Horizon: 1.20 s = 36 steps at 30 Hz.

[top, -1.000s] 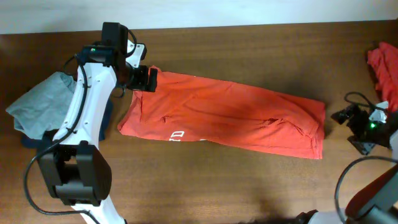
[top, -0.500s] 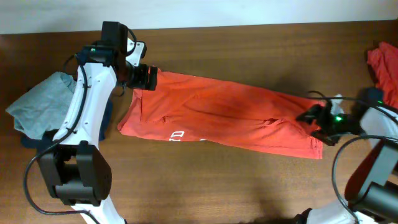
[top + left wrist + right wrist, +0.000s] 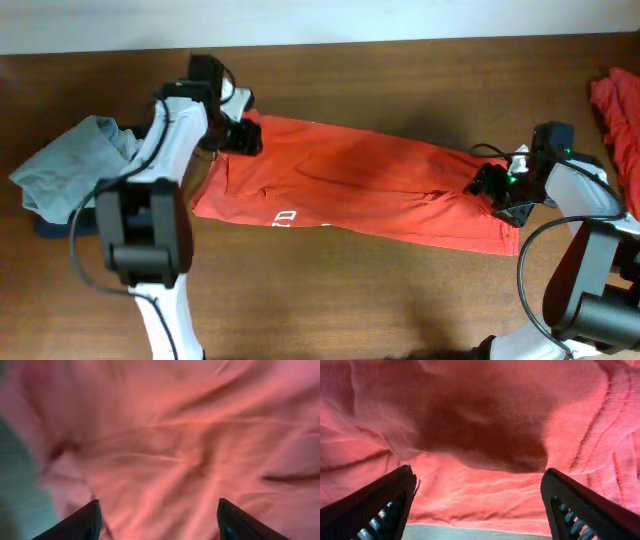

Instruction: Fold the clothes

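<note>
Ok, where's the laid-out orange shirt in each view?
Overhead: shirt lies across the middle, slanting down to the right.
Left wrist: it fills nearly the whole frame, blurred.
Right wrist: it fills nearly the whole frame.
Landmark: the grippers. Overhead shows the left gripper at the shirt's upper left corner and the right gripper at its right end; each wrist view shows its own open fingers over that spot.

1. Shirt (image 3: 360, 190) lies across centre of table (image 3: 350, 300), long axis left-right.
2. Left gripper (image 3: 243, 140) over its left rear corner; right gripper (image 3: 487, 185) over its right end.
3. Pile (image 3: 60, 170) at left edge; another garment (image 3: 618, 105) at right edge.
</note>
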Each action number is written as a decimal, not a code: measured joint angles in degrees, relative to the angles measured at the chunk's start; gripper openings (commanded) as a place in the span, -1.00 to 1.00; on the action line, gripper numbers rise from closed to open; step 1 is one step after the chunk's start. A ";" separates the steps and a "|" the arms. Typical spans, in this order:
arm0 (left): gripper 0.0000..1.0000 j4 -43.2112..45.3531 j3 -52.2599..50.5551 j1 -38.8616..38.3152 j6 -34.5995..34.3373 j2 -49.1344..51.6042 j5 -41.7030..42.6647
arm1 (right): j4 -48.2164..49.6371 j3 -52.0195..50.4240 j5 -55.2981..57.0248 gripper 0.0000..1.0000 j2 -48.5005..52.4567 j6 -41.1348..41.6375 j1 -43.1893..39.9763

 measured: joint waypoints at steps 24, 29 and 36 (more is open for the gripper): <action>-0.99 4.52 0.07 0.00 0.81 4.52 -7.26 | -4.68 0.96 10.23 0.21 -2.27 1.46 -3.72; -0.99 4.52 0.07 0.00 0.81 4.55 -7.26 | -4.20 0.63 9.62 0.15 -2.23 4.00 -3.72; -0.99 4.48 0.17 0.00 0.81 4.61 -7.26 | -2.10 -1.01 5.95 0.12 -1.42 7.54 -3.72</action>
